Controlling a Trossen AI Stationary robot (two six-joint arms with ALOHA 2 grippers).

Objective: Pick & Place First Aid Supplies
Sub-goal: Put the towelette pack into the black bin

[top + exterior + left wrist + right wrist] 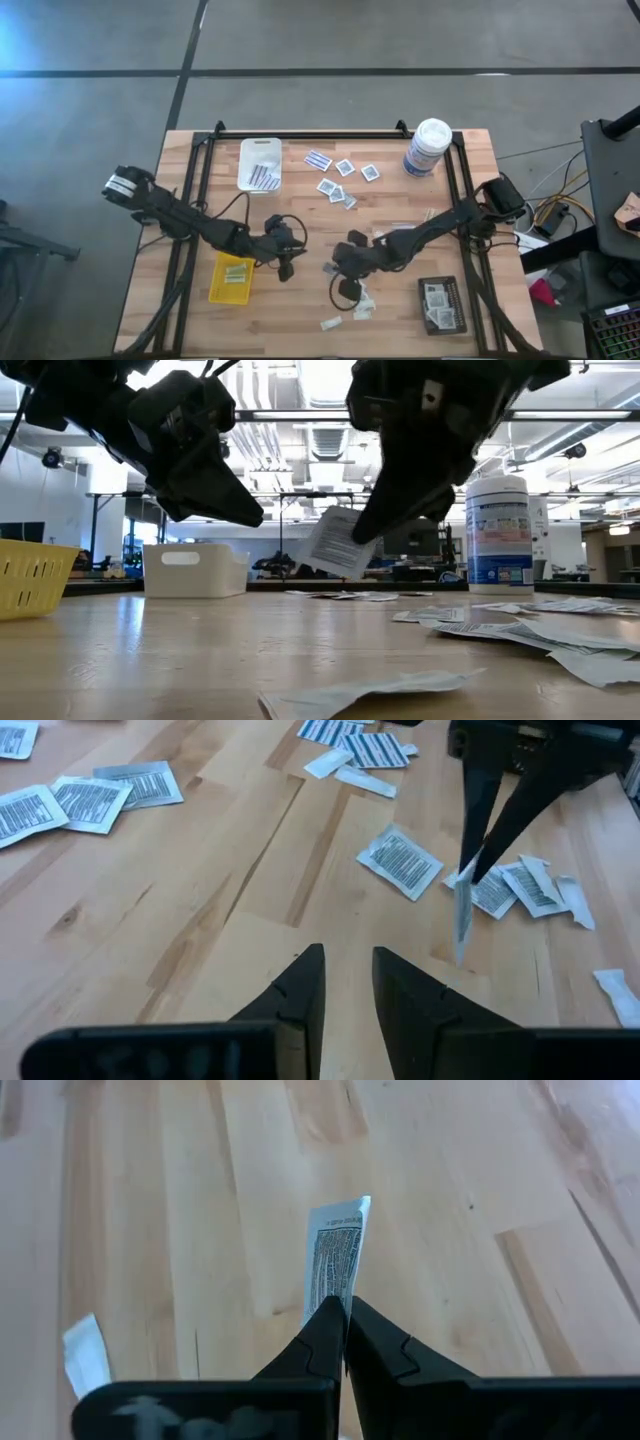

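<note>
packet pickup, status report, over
Right gripper shut on one packet, lifted off the table. Left gripper open, empty, hovering alongside. Nothing in the way.

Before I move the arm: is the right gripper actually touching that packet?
Touching. In the right wrist view the right gripper fingers are shut on the packet, which juts from between the tips, lifted clear of the table.

High view looked straight down on tabletop (300,310); low view sat at tabletop level; wrist views looked close; all shared tabletop.
</note>
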